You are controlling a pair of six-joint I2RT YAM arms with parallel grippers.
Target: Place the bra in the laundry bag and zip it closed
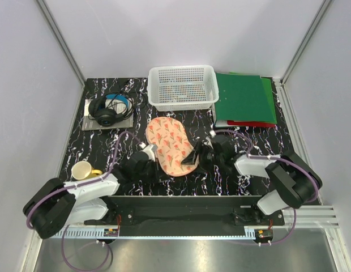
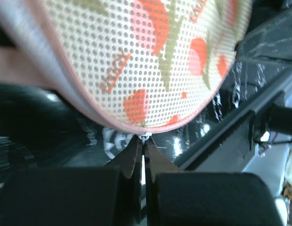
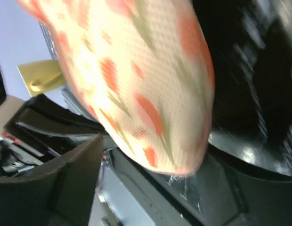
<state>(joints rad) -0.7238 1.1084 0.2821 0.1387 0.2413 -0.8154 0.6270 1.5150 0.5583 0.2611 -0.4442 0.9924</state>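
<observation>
The laundry bag (image 1: 171, 145), a peach peanut-shaped case with red-pink print, lies shut on the dark marbled table between both arms. It fills the top of the left wrist view (image 2: 150, 61) and the right wrist view (image 3: 136, 84). My left gripper (image 1: 154, 161) is at the bag's near-left edge, and its tips (image 2: 143, 140) are shut on the small white zip pull (image 2: 144, 137) on the pink zip edge. My right gripper (image 1: 193, 156) stands open at the bag's near-right edge, with one dark finger (image 3: 75, 169) beside the bag. The bra is hidden from every view.
A white mesh basket (image 1: 183, 86) stands at the back centre. Green and red folders (image 1: 245, 99) lie at the back right. Black headphones (image 1: 110, 110) rest on a grey pad at the back left. A yellow cup (image 1: 82, 170) sits by the left arm.
</observation>
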